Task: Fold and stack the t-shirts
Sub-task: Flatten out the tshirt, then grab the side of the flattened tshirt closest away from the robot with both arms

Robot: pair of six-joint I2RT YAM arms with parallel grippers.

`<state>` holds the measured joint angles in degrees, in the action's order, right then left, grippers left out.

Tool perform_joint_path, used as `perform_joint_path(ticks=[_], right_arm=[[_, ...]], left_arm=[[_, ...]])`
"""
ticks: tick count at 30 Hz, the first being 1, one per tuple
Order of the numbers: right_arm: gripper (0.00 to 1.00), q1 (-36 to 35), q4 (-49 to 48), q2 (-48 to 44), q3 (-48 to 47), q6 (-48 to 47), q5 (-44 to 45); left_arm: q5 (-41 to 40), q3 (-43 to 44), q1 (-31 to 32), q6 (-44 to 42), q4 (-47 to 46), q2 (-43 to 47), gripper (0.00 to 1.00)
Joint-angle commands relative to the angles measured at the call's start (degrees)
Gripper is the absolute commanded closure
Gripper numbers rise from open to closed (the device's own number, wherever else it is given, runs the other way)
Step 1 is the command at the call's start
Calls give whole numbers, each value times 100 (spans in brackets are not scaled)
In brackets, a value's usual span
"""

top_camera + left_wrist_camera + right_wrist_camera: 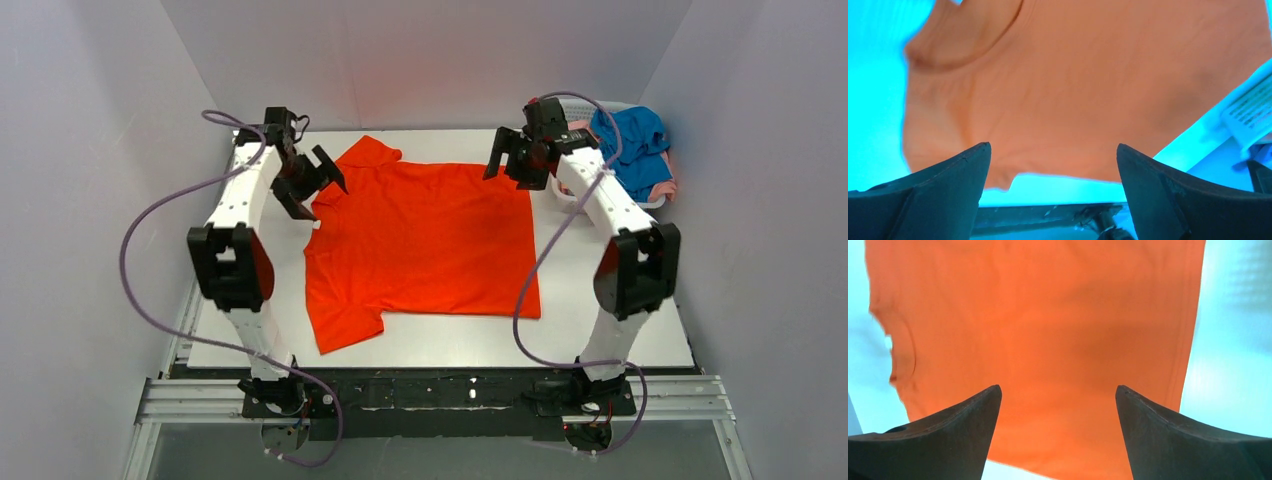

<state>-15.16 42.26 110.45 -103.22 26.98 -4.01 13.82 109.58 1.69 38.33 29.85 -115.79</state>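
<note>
Fingers on my left gripper (pixel 318 188) and right gripper (pixel 512 165) stand wide apart, holding nothing, over the orange-red t-shirt (pixel 425 240). It lies flat on the worktop (pixel 600 320), long axis left-right, collar and 2 sleeves left, hem right.

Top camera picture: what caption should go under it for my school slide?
Left gripper and right gripper, both open, hover above an orange-red t-shirt spread flat on the table.

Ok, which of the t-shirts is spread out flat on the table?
The orange-red t-shirt: it lies opened out flat on the table, while the blue t-shirt and the pink t-shirt sit crumpled in the white basket at the far right.
</note>
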Motion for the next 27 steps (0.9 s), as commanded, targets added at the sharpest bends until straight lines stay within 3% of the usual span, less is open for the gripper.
perform_joint_path(ticks=[1,8,13,17,21,27], right_arm=[[7,-201,-724,-1607,1818,202,339],[7,-194,-1467,-3926,4417,804,1237],[8,-41,-1494,-4367,5196,1203,1363],[11,-37,-1512,-4368,5426,1191,1324],[13,-34,-1774,-4447,5679,1312,995],[14,-44,-1760,-4569,5760,1305,1009]], left_arm=[[-743,-1941,61,-15,924,1956,2],[-1486,-5088,376,583,1115,4804,2],[-1034,-6442,700,734,1039,5869,2],[-1020,-7040,805,865,713,6074,2],[-975,-7533,806,933,-173,5989,22],[-936,-7818,806,974,-951,5373,42]])
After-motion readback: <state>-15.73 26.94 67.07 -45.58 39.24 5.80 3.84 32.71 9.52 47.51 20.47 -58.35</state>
